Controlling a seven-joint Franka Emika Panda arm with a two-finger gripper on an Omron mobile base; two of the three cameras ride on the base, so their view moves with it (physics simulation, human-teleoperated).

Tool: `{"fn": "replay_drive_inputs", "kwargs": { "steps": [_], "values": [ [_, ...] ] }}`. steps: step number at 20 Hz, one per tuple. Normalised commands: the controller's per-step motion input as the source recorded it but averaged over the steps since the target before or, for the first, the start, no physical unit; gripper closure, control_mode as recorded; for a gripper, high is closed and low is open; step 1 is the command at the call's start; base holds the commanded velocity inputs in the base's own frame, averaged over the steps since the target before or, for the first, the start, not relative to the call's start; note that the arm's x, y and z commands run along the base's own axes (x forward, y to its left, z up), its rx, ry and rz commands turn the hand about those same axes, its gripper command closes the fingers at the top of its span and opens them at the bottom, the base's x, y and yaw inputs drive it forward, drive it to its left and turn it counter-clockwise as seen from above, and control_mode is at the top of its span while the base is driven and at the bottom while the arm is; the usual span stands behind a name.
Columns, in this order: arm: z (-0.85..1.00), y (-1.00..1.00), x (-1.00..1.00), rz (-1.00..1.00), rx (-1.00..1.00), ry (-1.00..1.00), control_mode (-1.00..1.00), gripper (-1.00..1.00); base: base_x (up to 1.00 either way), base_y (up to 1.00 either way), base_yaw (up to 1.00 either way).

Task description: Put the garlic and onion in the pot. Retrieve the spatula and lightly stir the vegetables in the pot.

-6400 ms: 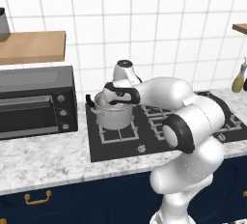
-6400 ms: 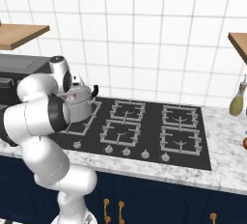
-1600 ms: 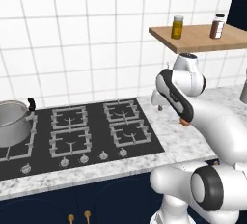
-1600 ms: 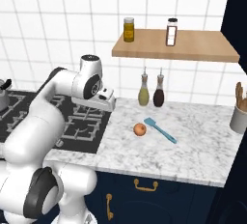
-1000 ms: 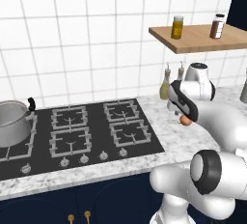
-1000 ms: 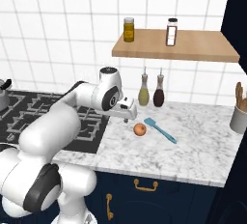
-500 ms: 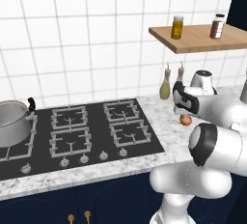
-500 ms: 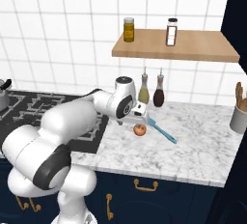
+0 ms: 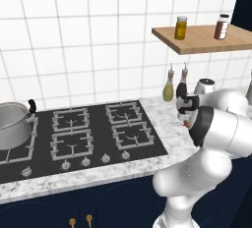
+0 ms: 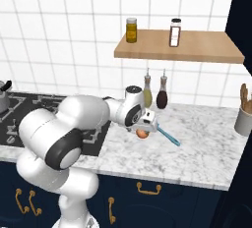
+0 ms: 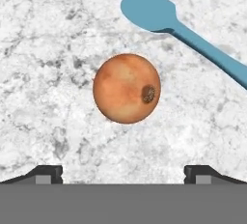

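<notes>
The hand (image 10: 143, 126) hangs right over the onion (image 11: 126, 88) on the marble surface (image 10: 206, 148), fingers spread wide — in the hand view the two dark tips (image 11: 44, 174) sit far apart at the bottom with the orange-brown ball centred between and beyond them, nothing pinched. That centring makes sense: a round thing slips out of an off-line squeeze, so the fingers want one to each side before they close.

Just beside the onion lies the spatula (image 11: 188, 32), its teal blade close to the ball but apart from it, handle running away to the side. Near enough that a sloppy descent could nudge it.

Over on the far left of the hob (image 9: 88, 133) stands the pot (image 9: 14, 125) — well apart from here, so whatever gets lifted faces a long carry across the burners. From the right base view the hand looks very low over the onion, though whether the tips are down on the surface yet is hard to say. No garlic spotted around the onion.
</notes>
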Motion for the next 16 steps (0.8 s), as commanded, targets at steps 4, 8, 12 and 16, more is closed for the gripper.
{"fn": "replay_drive_inputs", "kwargs": {
  "steps": [4, 8, 12, 16],
  "values": [
    [-0.22, -0.10, 0.43, 0.00, 0.00, 0.00, -1.00, -1.00, 0.00, 0.00, 0.00],
    [-0.23, -0.09, 0.52, 0.00, 0.00, 0.01, -1.00, -1.00, 0.00, 0.00, 0.00],
    [-0.28, -0.08, 0.41, 0.00, 0.00, 0.02, -1.00, -1.00, 0.00, 0.00, 0.00],
    [-0.32, -0.15, 0.13, 0.00, 0.00, 0.03, -1.00, -1.00, 0.00, 0.00, 0.00]
  ]
}}
